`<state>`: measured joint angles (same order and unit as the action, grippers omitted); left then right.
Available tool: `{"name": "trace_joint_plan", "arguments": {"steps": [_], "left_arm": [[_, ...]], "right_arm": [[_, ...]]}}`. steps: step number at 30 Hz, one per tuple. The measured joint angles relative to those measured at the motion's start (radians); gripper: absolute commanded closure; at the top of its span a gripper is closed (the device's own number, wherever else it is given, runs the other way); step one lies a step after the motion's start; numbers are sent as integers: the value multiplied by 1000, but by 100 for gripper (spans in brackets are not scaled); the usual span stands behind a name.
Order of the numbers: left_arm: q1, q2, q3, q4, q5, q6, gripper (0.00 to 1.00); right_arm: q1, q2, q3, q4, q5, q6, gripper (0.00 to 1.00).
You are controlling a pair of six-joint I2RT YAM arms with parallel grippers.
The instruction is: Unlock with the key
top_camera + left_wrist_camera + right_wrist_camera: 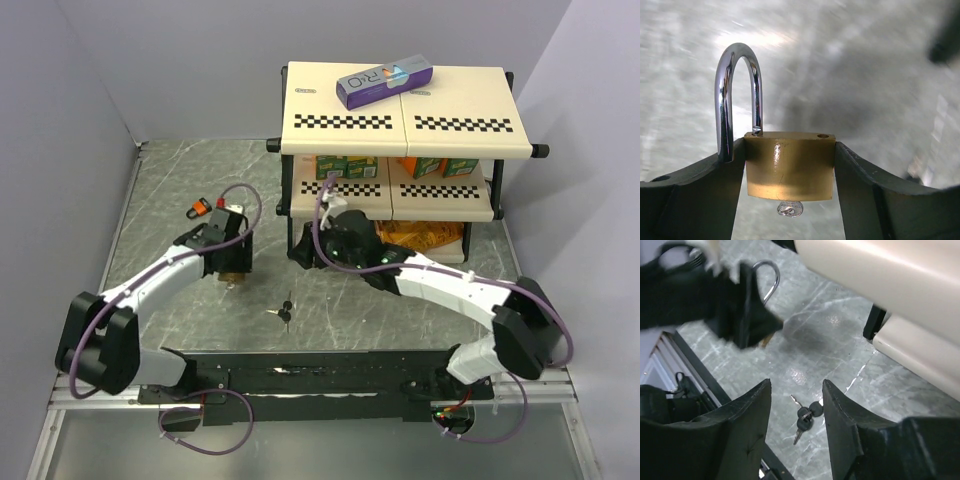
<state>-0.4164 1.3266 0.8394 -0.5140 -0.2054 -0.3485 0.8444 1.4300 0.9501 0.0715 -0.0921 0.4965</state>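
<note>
We clamp the padlock [790,167] in the left jaws; open, empty right jaws need not pinch the key [804,415].

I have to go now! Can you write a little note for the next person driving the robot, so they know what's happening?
The left gripper is shut on the brass padlock.
The right gripper is open and empty, above the keys, which lie on the table.
Done, it seems: the shackle's free end sits away from the bare hole on top of the lock body, so the lock looks open.
Left: check that it really is unlocked.
A small orange-and-black padlock lies beyond the left arm, with no gripper on it.
</note>
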Motion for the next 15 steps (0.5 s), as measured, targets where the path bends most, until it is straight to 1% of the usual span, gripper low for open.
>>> {"name": "trace_joint_plan", "arguments": {"steps": [4, 8, 12, 15], "left_arm": [[95, 66, 25, 8, -42, 27, 99], [164, 109, 32, 8, -81, 55, 99], [252, 134, 34, 9, -91, 85, 99], [341, 145, 34, 16, -93, 113, 99]], "right_arm": [[-1, -106, -74, 32, 8, -4, 44], [-5, -188, -127, 46, 14, -19, 43], [-6, -273, -178, 60, 16, -35, 42], [-8, -338, -211, 62, 19, -50, 41]]}}
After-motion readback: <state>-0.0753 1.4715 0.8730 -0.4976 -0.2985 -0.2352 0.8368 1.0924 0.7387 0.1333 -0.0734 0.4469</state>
